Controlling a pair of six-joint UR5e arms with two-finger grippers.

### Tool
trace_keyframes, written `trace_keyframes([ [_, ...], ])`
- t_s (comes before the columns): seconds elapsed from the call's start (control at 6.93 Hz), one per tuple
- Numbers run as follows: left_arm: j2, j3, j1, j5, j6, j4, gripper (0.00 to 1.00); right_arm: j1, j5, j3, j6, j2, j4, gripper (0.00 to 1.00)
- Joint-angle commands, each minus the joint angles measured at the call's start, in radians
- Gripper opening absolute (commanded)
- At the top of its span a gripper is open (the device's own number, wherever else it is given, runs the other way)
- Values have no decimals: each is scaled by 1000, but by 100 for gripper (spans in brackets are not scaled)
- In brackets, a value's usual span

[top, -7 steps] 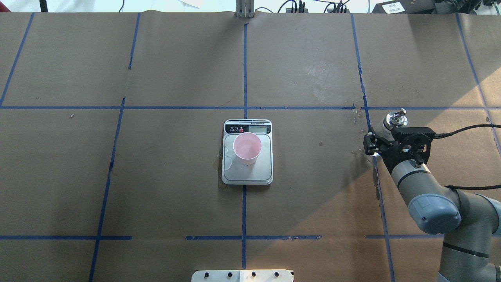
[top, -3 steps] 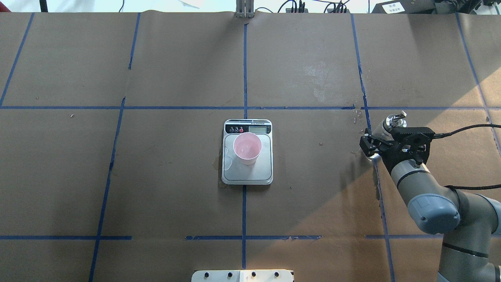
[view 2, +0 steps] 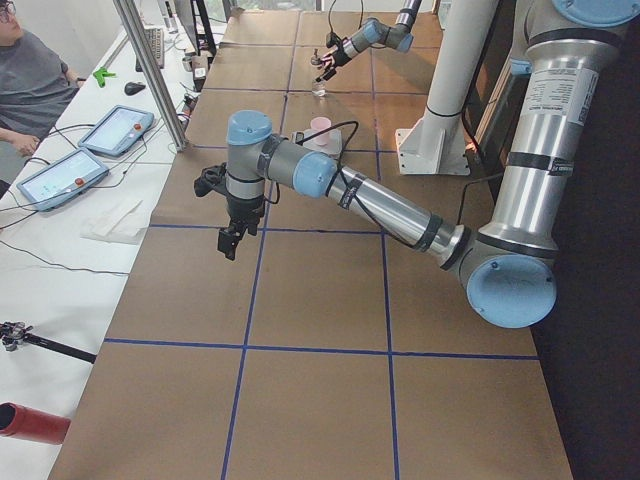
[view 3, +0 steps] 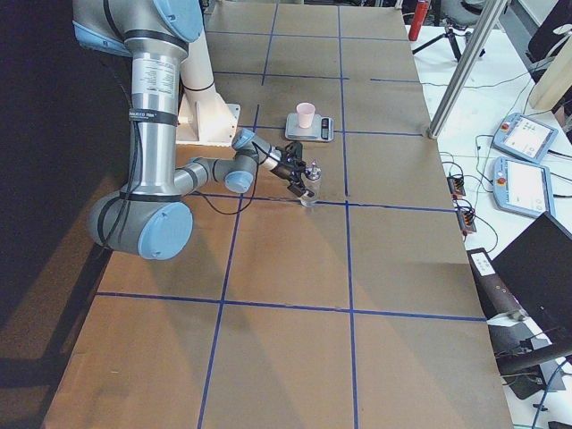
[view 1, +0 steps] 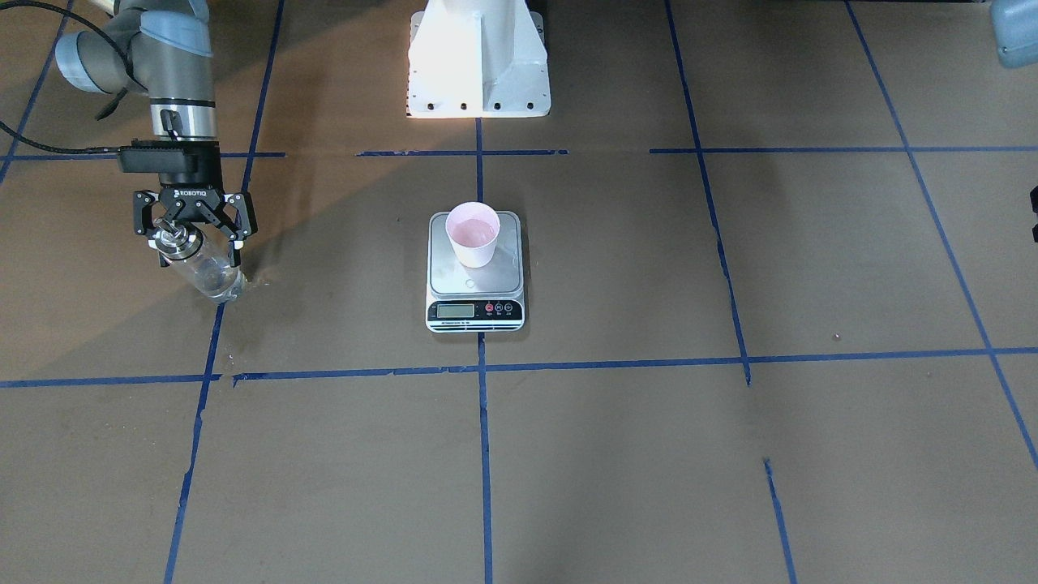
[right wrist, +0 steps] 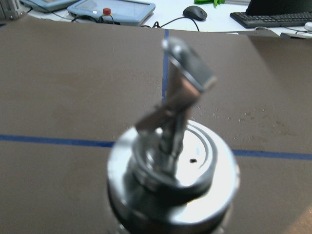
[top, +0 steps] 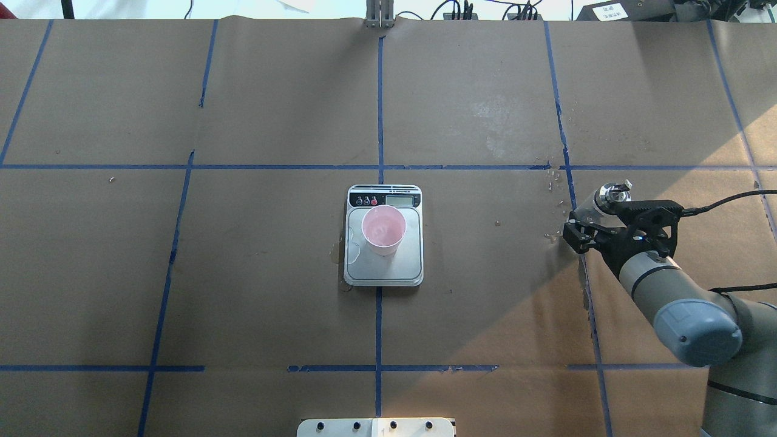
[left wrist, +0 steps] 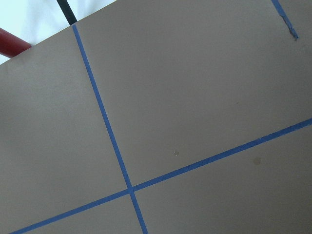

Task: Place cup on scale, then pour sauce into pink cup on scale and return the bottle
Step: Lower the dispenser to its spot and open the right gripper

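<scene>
The pale pink cup (view 1: 473,234) (top: 383,229) stands on the silver scale (view 1: 474,311) (top: 383,270) at the table's middle, with a little clear liquid in it. The glass bottle (view 1: 204,272) (top: 587,209) rests with its base on the table at my right, standing upright, with some clear sauce at its bottom. Its metal collar and spout fill the right wrist view (right wrist: 173,180). My right gripper (view 1: 195,247) is open, its fingers either side of the bottle's neck. My left gripper (view 2: 230,243) hovers over bare table far to the left; it is open.
Small wet spots (view 1: 253,284) lie on the brown paper by the bottle's base. The robot's white base (view 1: 478,61) stands behind the scale. Blue tape lines grid the table. A person (view 2: 25,90) and tablets (view 2: 115,128) are beyond the far edge.
My right gripper has shifted a little with the bottle and its fingers have spread slightly apart. The right elbow has swung outward. Cup and scale have not moved.
</scene>
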Motion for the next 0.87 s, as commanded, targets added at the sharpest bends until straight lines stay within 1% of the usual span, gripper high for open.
trace_keyframes([
  [0.0,0,0,0,0,0,0,100,7,185,67,-31,-104,-9,100],
  [0.14,-2,-2,0,0,0,0,100,18,266,88,-29,-109,-41,100],
  [0.29,-2,-6,0,-2,0,0,100,35,370,171,-29,-107,-172,100],
  [0.43,-2,-9,0,-2,0,0,100,118,535,252,-32,-92,-366,100],
  [0.58,0,-9,0,-2,0,0,100,232,713,324,-89,-77,-493,100],
  [0.72,0,-9,0,-2,0,0,100,348,839,357,-220,-78,-540,100],
])
